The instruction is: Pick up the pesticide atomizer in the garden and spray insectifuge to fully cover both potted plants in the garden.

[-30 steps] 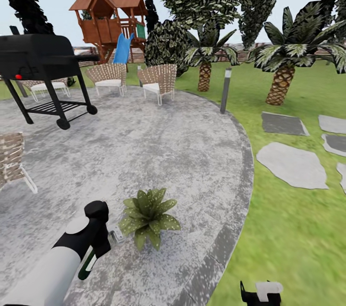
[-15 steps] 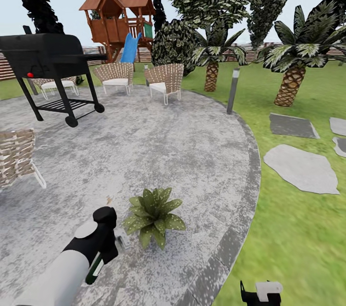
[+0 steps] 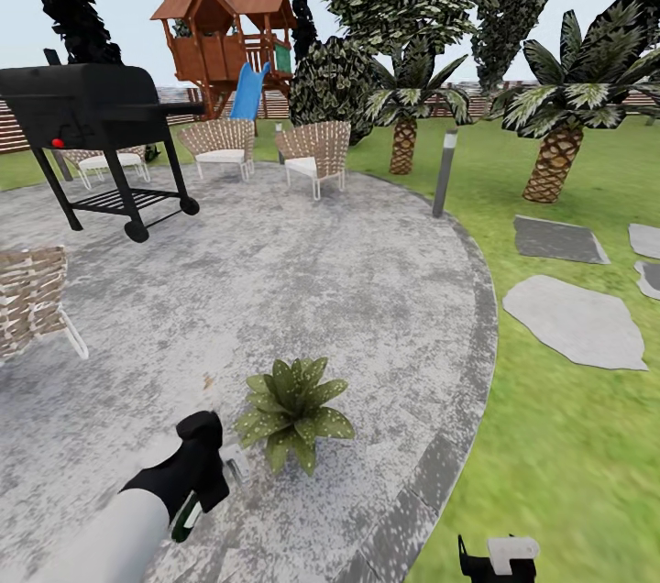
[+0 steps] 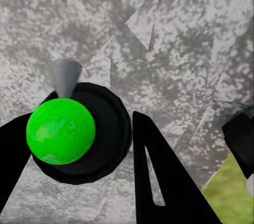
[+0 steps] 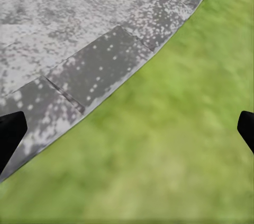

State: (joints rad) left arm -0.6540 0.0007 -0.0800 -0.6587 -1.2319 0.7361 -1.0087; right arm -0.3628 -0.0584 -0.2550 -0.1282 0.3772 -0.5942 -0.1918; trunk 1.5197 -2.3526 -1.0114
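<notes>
The left gripper (image 3: 206, 473) is clamped around the pesticide atomizer (image 3: 191, 514), whose black head pokes out toward a potted plant (image 3: 291, 412) just beside it on the grey patio (image 3: 302, 290). White specks dot the leaves. The right gripper (image 5: 127, 129) hangs spread wide, holding nothing, over the patio's edge and the lawn (image 5: 174, 145).

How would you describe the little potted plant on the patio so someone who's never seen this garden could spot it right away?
Start at the round grey paved patio and go to its near edge by the lawn. The potted plant sits there, beside the left gripper. It is a low rosette of broad pointed leaves dotted with whitish specks, unlike the tall palms with woven trunks on the grass.
</notes>
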